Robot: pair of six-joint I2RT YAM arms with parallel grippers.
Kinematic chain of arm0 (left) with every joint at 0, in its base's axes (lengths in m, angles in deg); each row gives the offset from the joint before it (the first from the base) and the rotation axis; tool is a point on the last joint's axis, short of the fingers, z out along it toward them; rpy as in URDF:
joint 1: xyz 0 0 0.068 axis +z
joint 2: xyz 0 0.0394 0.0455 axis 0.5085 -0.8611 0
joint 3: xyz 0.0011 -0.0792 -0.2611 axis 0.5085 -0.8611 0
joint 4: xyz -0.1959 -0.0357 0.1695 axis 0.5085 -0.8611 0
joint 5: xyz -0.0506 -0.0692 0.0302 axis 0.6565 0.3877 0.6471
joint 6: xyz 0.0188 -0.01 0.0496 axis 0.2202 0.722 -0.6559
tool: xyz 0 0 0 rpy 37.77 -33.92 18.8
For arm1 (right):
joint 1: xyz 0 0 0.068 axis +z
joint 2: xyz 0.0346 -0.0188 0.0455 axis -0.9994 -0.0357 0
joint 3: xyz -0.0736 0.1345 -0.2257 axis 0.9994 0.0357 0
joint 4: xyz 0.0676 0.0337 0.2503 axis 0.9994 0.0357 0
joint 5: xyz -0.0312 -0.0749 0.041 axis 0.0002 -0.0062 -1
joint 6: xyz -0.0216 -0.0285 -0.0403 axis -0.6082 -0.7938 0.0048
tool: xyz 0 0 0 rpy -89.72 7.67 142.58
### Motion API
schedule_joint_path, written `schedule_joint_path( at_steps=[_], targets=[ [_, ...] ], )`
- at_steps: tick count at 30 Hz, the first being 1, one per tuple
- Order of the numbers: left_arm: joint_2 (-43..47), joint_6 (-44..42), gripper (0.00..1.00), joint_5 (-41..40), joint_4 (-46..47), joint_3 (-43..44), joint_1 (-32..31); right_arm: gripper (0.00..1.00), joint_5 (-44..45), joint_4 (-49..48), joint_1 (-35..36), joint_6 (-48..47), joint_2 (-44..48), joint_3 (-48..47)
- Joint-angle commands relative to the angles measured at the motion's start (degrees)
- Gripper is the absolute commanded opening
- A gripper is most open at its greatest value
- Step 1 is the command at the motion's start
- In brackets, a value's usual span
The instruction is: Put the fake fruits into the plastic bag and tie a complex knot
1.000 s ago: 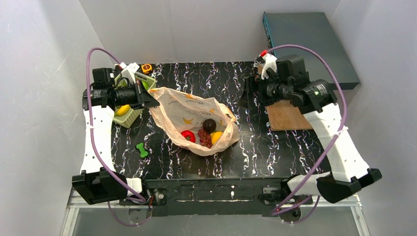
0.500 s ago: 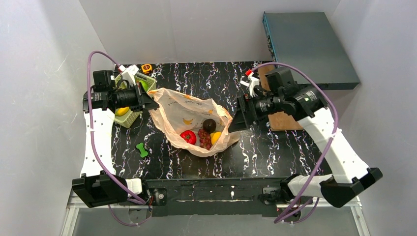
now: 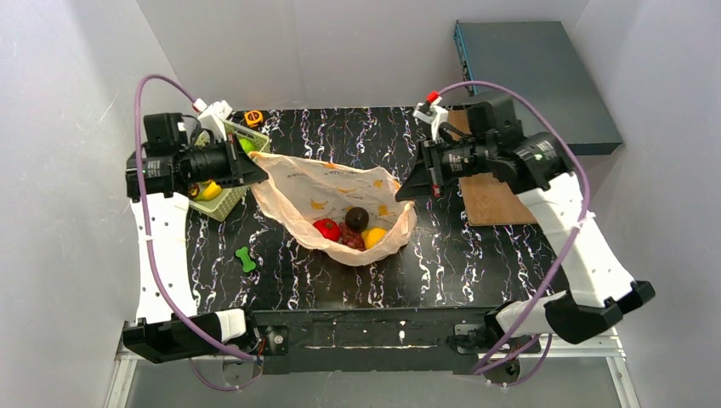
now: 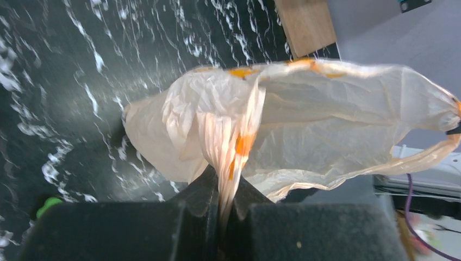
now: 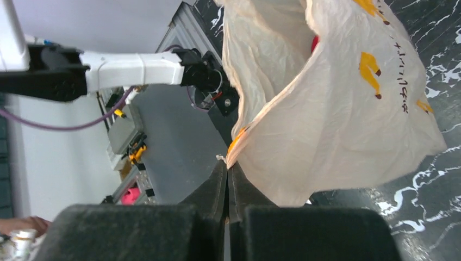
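Plastic bag (image 3: 298,191) centre frame, slung between both arms. Left gripper (image 3: 258,167) clamped tight on its rim at frame left; right gripper (image 3: 408,189) pinched closed on the opposite rim. Judged reason: mouth spread, fake fruits (image 3: 349,231) pooled low, handles ready for knotting.

I see my left arm (image 3: 155,246) and right arm (image 3: 578,238) alike: white perforated links, black joint housings and bases, purple cable (image 3: 489,82) looping over each, black wedge fingers (image 4: 195,212), red cap (image 3: 434,96) on right wrist
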Motion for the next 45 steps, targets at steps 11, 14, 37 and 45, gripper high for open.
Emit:
schedule_joint_path(
  at_steps=[11, 14, 37, 45],
  targets=[
    [-9.7, -26.3, 0.00, -13.4, -27.8, 25.6, 0.3, 0.01, 10.4, 11.7, -7.0, -6.8, -2.0, -20.0],
    [-9.6, -24.5, 0.00, -18.4, -20.4, 16.2, 0.5, 0.01, 11.3, 8.0, -7.1, -6.4, -6.1, -20.4],
    [-5.9, -11.7, 0.68, -1.4, 22.3, 12.9, -42.6, 0.04, -3.3, -7.2, -7.6, 8.7, -3.8, -10.0],
    [-11.6, -8.4, 0.60, -10.4, 29.6, 12.1, -55.1, 0.06, -1.8, -8.9, -7.6, 9.1, -1.7, -7.2]
  ],
)
